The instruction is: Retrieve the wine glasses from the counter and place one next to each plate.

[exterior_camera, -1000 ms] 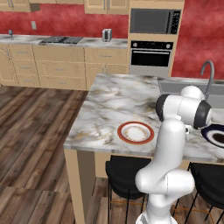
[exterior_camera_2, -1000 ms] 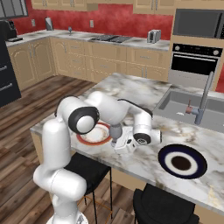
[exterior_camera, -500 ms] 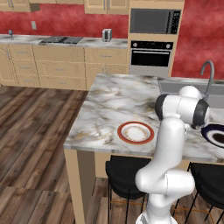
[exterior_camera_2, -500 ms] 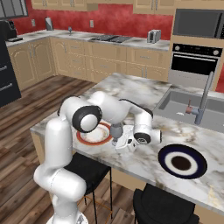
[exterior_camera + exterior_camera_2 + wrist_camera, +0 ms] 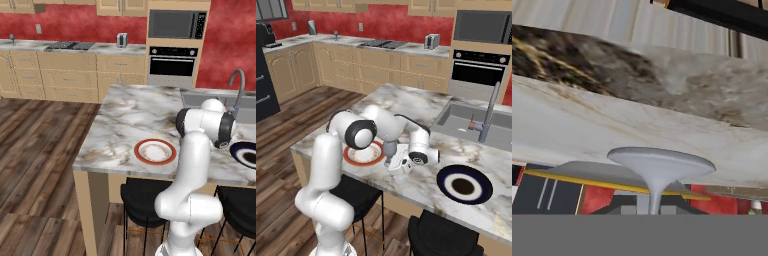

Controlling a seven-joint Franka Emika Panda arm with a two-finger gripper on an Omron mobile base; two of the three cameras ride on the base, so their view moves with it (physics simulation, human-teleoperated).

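I have the gripper closed on the wine glass beside the orange-rimmed plate; I'd release once it stands upright.

— How do the plates lie?
— Both lie flat on the marble table, well apart. The red-rimmed plate is white inside. The navy plate has a white ring and a dark centre.
— And the glass?
— One grey-blue glass is just beside the red-rimmed plate, on the side toward the navy plate. Close up, its round foot and thin stem show. The foot seems to meet the marble, though I can't be sure it touches.
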